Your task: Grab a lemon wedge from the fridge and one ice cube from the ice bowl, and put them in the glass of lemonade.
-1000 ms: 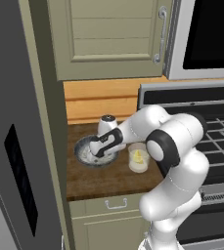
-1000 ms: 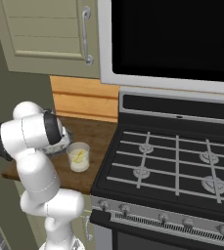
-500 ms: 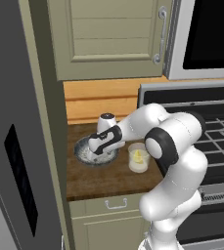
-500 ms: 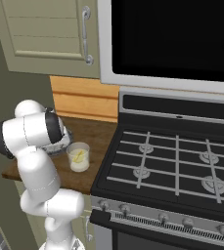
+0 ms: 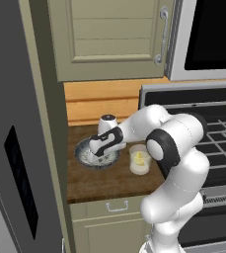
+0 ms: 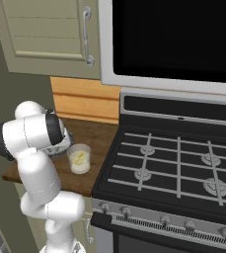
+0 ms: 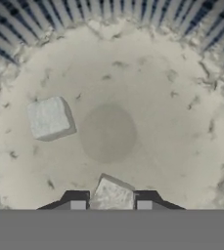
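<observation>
Two ice cubes [image 7: 49, 118] lie in the bowl [image 5: 83, 153]; the gripper [image 7: 110, 205] pinches the nearer one [image 7: 111, 194] between its fingertips (lemon wedge [image 5: 141, 158] already in the glass [image 5: 139, 160]).

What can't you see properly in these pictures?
- Whether the tool truly grips the ice cube between its tips: hand view, bottom band cuts it off.
- Most of the ice bowl: right base view, the arm covers it.
- Inside the fridge: left base view, only its grey side shows.
- The yellow bit in the glass: too small.
</observation>
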You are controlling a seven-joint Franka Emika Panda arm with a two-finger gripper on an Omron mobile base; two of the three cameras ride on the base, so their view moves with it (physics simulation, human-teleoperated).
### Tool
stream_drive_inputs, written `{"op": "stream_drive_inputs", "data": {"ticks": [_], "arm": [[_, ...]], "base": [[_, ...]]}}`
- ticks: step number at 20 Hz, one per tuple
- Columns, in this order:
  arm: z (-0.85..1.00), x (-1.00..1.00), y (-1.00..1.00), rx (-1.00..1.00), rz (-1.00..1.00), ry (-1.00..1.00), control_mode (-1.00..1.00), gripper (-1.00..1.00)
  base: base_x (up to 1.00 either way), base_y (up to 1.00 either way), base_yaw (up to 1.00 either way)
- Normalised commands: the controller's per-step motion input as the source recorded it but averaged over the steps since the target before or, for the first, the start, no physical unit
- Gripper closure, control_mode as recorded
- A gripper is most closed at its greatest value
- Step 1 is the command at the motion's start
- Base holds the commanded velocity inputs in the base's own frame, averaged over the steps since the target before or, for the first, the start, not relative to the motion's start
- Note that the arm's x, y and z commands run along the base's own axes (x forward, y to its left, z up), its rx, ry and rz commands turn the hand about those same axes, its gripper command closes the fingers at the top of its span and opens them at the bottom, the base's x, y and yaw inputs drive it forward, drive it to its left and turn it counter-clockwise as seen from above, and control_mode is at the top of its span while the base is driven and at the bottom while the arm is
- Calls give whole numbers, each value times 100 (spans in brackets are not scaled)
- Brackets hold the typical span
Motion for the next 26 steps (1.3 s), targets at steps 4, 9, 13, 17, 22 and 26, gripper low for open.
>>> {"op": "stream_drive_inputs", "data": {"ticks": [4,9,13,17,22,26], "arm": [[0,0,0,0,0,0,-100,100],[0,0,0,0,0,0,-100,100],[11,0,0,0,0,0,-100,100],[32,-1,0,2,0,-5,-100,100],[29,0,-1,1,-1,-4,-100,100],[18,0,-4,0,-2,-1,-100,100]], "base": [[0,0,0],[0,0,0],[0,0,0],[0,0,0],[0,0,0],[0,0,0]]}}
